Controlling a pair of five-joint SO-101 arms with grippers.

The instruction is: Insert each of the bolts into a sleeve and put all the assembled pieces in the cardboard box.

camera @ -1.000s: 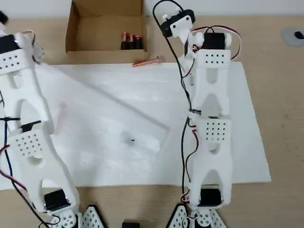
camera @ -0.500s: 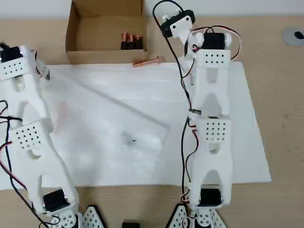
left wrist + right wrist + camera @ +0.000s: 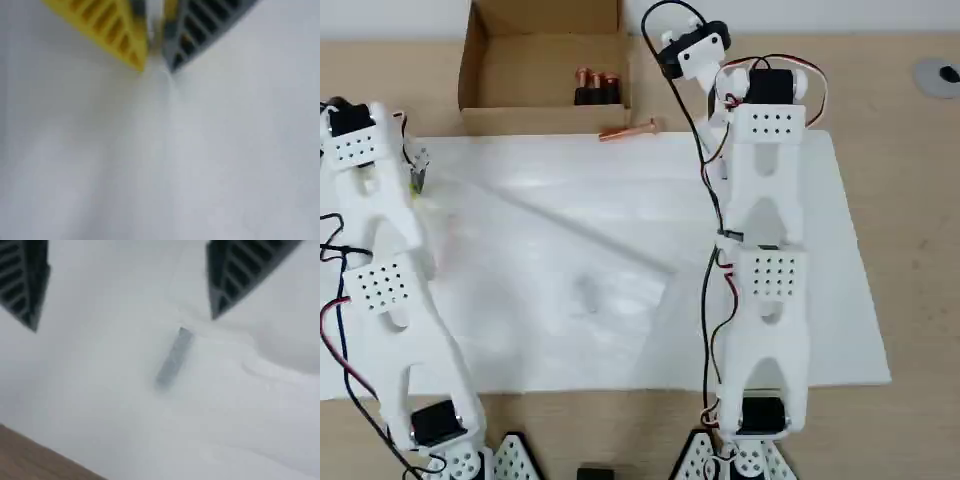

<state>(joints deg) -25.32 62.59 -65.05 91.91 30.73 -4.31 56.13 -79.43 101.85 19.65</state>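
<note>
A thin white foam sheet (image 3: pixel 620 200), matt and softly creased, is pinched between the ribbed plastic fingers of the left pincer (image 3: pixel 156 67), one yellow finger (image 3: pixel 110 30) and one dark grey. The right pincer (image 3: pixel 124 320) has wide-set black ribbed plastic fingers (image 3: pixel 240 270). Between them under the foam lies a small dark sleeve, showing dull grey through it, smooth-sided. Off to that pincer's side, a copper-coloured metal bolt (image 3: pixel 628 130) gleams beside the matt brown cardboard box (image 3: pixel 470 70). The matt white plastic arms (image 3: pixel 770 280) stand over a pale wood-grain table (image 3: pixel 900 150).
</note>
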